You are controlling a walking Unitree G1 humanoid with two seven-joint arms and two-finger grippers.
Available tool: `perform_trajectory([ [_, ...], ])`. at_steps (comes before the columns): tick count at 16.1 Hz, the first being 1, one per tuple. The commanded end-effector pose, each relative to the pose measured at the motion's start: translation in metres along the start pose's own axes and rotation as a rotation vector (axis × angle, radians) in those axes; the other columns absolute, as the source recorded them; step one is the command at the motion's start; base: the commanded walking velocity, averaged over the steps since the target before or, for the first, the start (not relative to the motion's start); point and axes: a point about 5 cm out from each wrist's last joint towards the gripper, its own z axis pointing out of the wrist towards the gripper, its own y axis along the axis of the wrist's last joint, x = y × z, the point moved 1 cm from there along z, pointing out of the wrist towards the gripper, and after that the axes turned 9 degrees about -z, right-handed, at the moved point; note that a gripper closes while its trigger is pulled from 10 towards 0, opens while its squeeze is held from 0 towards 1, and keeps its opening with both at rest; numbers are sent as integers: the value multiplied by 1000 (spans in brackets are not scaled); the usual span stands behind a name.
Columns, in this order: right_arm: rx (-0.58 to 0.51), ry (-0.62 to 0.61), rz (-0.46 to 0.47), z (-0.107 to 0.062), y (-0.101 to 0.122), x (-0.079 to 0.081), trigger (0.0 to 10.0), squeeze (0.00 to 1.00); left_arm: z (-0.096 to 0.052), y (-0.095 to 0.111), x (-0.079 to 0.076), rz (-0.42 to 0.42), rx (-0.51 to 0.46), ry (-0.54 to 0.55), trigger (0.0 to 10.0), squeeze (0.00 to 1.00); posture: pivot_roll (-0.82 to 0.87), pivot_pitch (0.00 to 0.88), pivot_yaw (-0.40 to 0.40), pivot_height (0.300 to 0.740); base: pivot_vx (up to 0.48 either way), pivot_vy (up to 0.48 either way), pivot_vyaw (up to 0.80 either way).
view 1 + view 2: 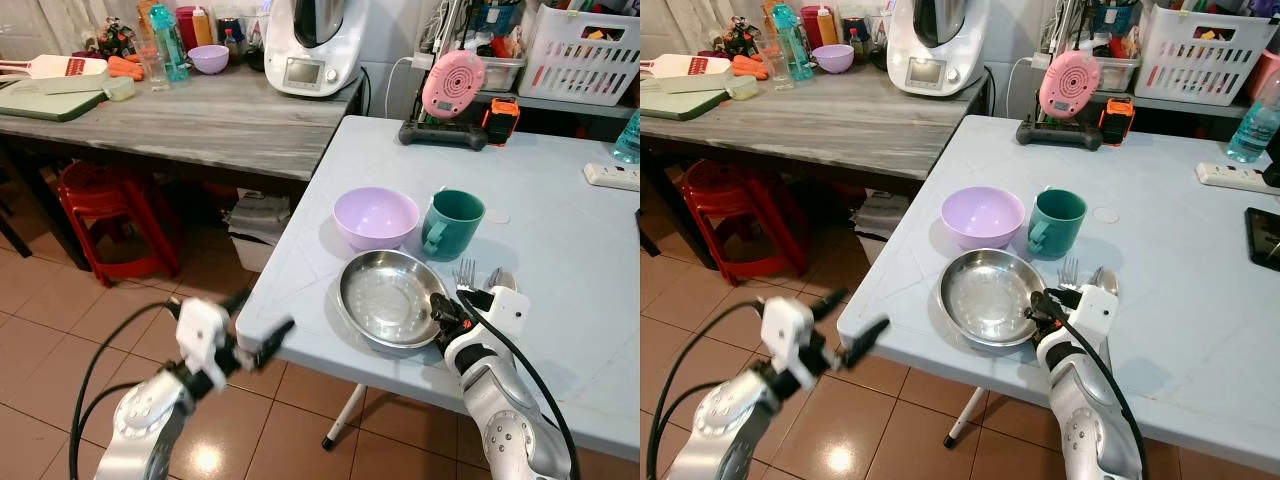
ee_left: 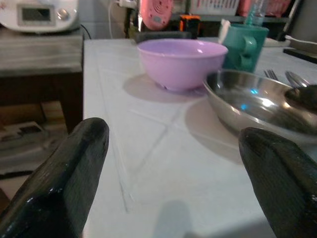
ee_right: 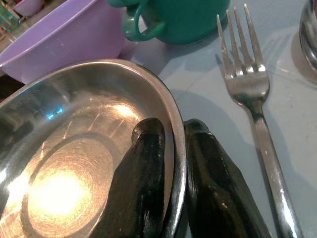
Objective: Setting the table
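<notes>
No brand or writing can be read anywhere; the white appliance (image 1: pixel 312 45) on the grey wooden bench (image 1: pixel 200 120) has a small screen, too blurred to make out.

The steel plate (image 1: pixel 388 298) sits near the front edge of the pale blue bench (image 1: pixel 560 260), just in front of the lilac bowl (image 1: pixel 375 216) and the teal mug (image 1: pixel 452 223). A fork (image 1: pixel 466 273) and a spoon (image 1: pixel 503 280) lie just right of the plate. The right gripper (image 1: pixel 441 309) has its fingers (image 3: pixel 143 173) clamped on the plate's right rim, one inside and one outside, as the right wrist view shows close up. The left gripper (image 1: pixel 255 325) hangs off the bench's front left corner with its fingers (image 2: pixel 64 173) spread wide apart; its wrist view looks low across the bench top at bowl, mug and plate.

Beyond are a pink round device (image 1: pixel 452 85), a white basket (image 1: pixel 580 50), a power strip (image 1: pixel 612 176), and a red stool (image 1: pixel 110 215) on the brown tiled floor (image 1: pixel 60 330).
</notes>
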Motion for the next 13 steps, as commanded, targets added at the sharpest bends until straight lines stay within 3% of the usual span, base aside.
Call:
perform_trajectory([
  [1, -9, -10, -71, 0, 0, 0, 10000, 0, 2, 3, 3, 17, 0, 32, 10000, 0, -14, 0, 31, 740, 0, 0, 0],
  [2, -48, 3, -107, 0, 3, 2, 10000, 0, 4, 4, 3, 14, -7, 39, 10000, 0, -14, 0, 31, 740, 0, 0, 0],
  [4, -164, 96, -41, -6, 14, 12, 10000, 0, 9, 8, 3, -4, -23, 74, 10000, 0, -14, 0, 29, 740, 0, 0, 0],
  [6, -96, 74, -21, -7, 7, 11, 10000, 0, 11, 9, 4, -4, -21, 85, 10000, 0, -14, 0, 29, 740, 0, 0, 0],
  [8, -28, 58, 64, -6, -6, 9, 10000, 0, 13, 9, 3, -1, -23, 86, 10000, 0, -17, 0, 29, 740, 0, 0, 0],
  [13, -28, -21, 24, -6, -10, 1, 10000, 0, 11, 7, 3, 4, -7, 71, 10000, 0, -17, 0, 30, 740, 0, 0, 0],
])
